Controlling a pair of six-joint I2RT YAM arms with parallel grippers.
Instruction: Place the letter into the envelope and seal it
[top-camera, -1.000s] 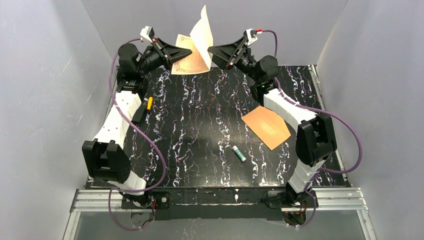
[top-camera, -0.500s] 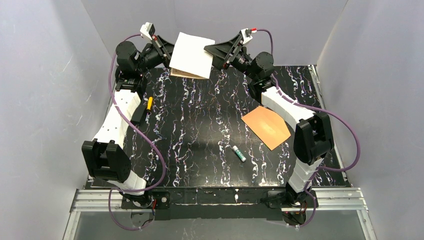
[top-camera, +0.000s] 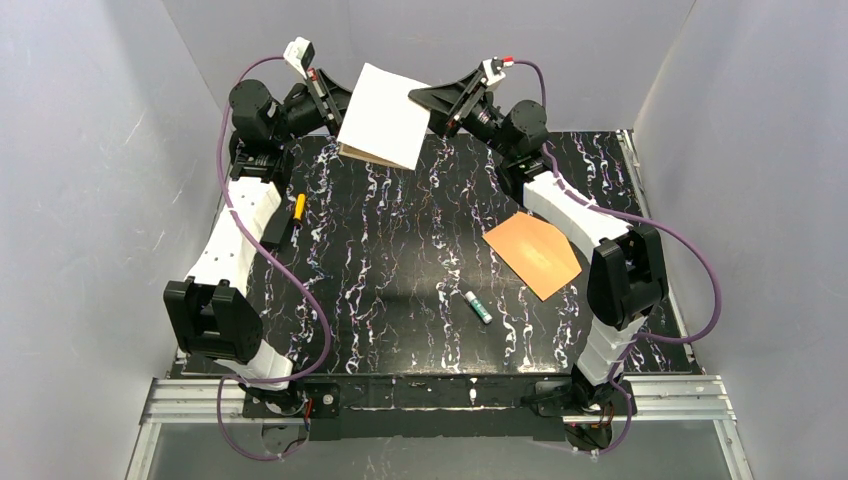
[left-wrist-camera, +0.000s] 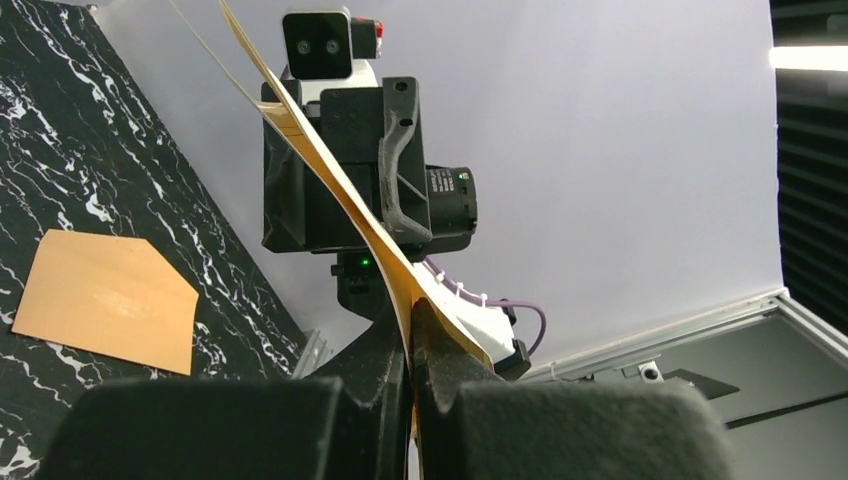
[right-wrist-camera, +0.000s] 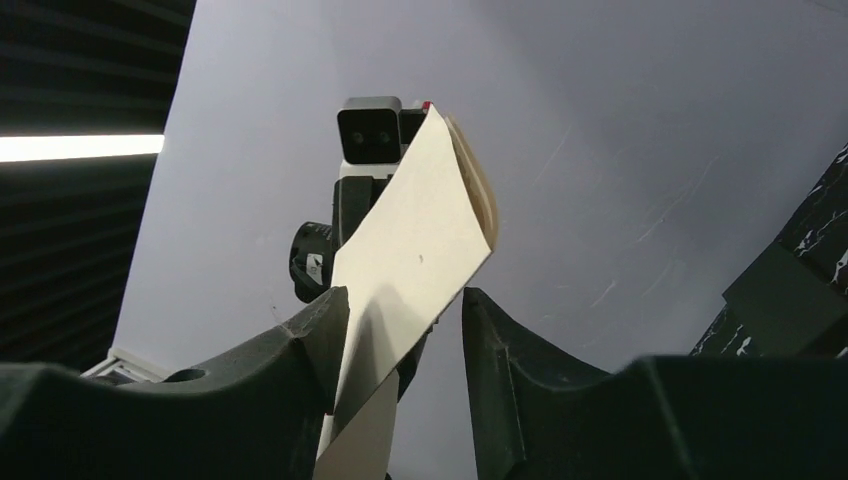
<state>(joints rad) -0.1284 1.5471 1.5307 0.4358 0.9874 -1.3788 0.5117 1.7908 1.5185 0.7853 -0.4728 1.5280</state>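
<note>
Black marbled table lies under the letter, which hangs in the air at the far edge, white back up. The left gripper pinches one edge tight; the right gripper straddles the opposite edge, jaws apart. The envelope lies flat beside the right arm

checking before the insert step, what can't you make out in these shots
the letter, printed face: top view shows only its pale back
yellow-handled item by the left arm: top view, too small to name
</note>
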